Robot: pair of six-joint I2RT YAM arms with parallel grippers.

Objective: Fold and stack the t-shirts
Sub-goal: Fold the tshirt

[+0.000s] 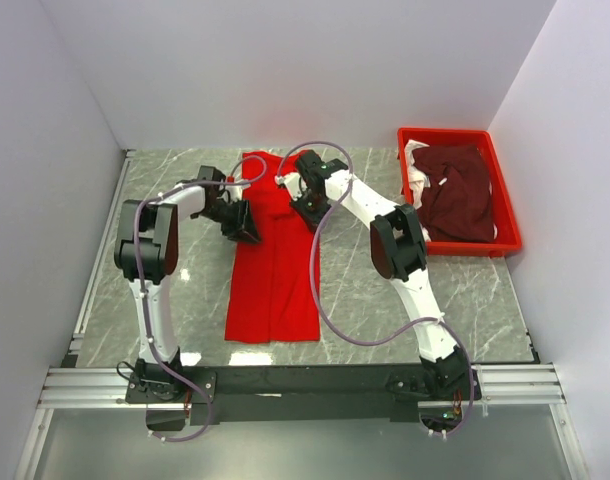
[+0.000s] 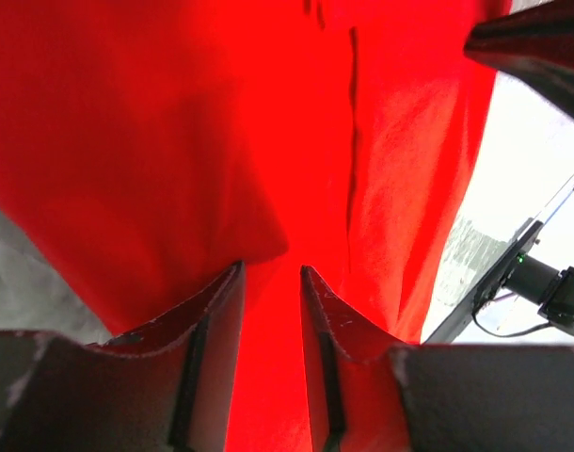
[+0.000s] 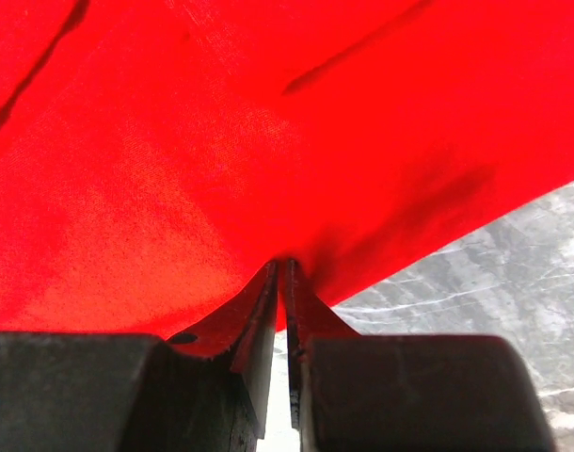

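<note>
At centre-left of the top view, your left hand (image 1: 242, 224) sits on the left edge of the red t-shirt (image 1: 271, 290). The shirt lies as a long narrow strip down the middle of the marbled surface (image 1: 485, 300), running from upper centre toward the arm bases. The wrist view shows this hand's jaws part-way apart, astride a small pucker of cloth and not clenched on it. The shirt reads as light, limp and thin. It creases under the fingertips and will likely sag between two holds and slide easily on the smooth top, so lift it by its edges rather than push it. Just right of centre, your right hand (image 1: 307, 205) is on the strip's right edge, roughly level with its partner. Its wrist view shows the jaws drawn almost together, a fold of red cloth nipped between the tips. If the strip is doubled, as its centre line suggests, a shallow pinch may catch only the top layer. The surer hold is probably at the very edge, deep enough to take every layer, with both hands at matching height so the fold comes over square. At the right of the frame, well apart from the strip, the maroon t-shirt (image 1: 463, 195) lies crumpled in the red tray (image 1: 471, 248). White fabric (image 1: 417, 165) shows at its upper left, and both look equally soft and likely to need spreading flat first.
</note>
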